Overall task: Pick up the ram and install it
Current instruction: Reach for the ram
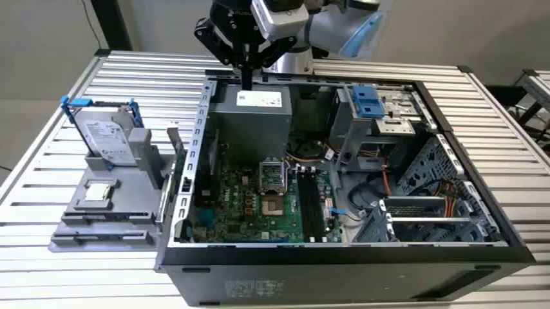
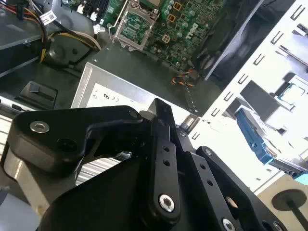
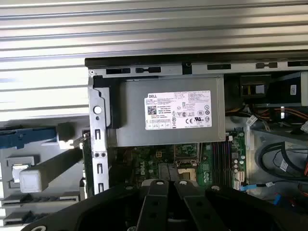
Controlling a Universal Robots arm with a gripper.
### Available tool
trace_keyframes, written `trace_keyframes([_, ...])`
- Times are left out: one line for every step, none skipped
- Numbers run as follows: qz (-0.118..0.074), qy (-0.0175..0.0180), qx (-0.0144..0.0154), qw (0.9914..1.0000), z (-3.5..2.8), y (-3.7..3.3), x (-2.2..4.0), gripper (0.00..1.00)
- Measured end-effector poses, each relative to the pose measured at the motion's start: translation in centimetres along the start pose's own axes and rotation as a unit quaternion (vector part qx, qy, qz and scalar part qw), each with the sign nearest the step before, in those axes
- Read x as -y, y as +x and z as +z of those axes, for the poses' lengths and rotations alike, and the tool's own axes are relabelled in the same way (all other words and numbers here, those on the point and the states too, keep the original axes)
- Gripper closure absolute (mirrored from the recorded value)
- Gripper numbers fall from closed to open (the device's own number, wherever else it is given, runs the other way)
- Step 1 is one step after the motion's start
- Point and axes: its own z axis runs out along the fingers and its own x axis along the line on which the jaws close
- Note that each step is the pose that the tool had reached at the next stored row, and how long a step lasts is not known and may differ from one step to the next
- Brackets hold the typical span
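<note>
My gripper hangs above the far end of the open computer case, over the grey power supply. Its black fingers meet at the tips, shut with nothing between them. A thin stick standing on edge between the grey holder and the case wall looks like the ram, seen edge-on in the first wrist view too. It is well off to the exterior view's left of the gripper. The motherboard's black slots lie inside the case beside the processor socket.
The grey holder at the exterior view's left carries a silver hard drive in a blue frame and a small square chip. The case walls, the drive cage and cables crowd the case. Everything rests on a slatted metal table.
</note>
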Motion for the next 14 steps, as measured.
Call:
trace_keyframes([0.000, 0.0000, 0.0000, 1.00000, 0.00, 0.00, 0.00, 1.00])
trace_keyframes([0.000, 0.0001, -0.0008, 1.00000, 0.00, 0.00, 0.00, 1.00])
trace_keyframes([0.000, 0.0002, -0.0018, 1.00000, 0.00, 0.00, 0.00, 1.00])
trace_keyframes([0.000, 0.0002, -0.0018, 1.00000, 0.00, 0.00, 0.00, 1.00])
trace_keyframes([0.000, 0.0001, -0.0018, 1.00000, 0.00, 0.00, 0.00, 1.00])
trace_keyframes([0.000, 0.0001, -0.0019, 1.00000, 0.00, 0.00, 0.00, 1.00])
trace_keyframes([0.000, 0.0001, -0.0019, 1.00000, 0.00, 0.00, 0.00, 1.00])
trace_keyframes([0.000, 0.0001, -0.0019, 1.00000, 0.00, 0.00, 0.00, 1.00])
trace_keyframes([0.000, 0.0001, -0.0020, 1.00000, 0.00, 0.00, 0.00, 1.00])
trace_keyframes([0.000, 0.0001, -0.0020, 1.00000, 0.00, 0.00, 0.00, 1.00])
trace_keyframes([0.000, 0.0001, -0.0020, 1.00000, 0.00, 0.00, 0.00, 1.00])
trace_keyframes([0.000, 0.0002, -0.0020, 1.00000, 0.00, 0.02, 0.00, 1.00])
trace_keyframes([0.000, 0.0002, -0.0020, 1.00000, 0.00, 0.09, 0.00, 1.00])
trace_keyframes([0.000, 0.0002, -0.0020, 1.00000, -0.01, 0.18, -0.03, 1.00])
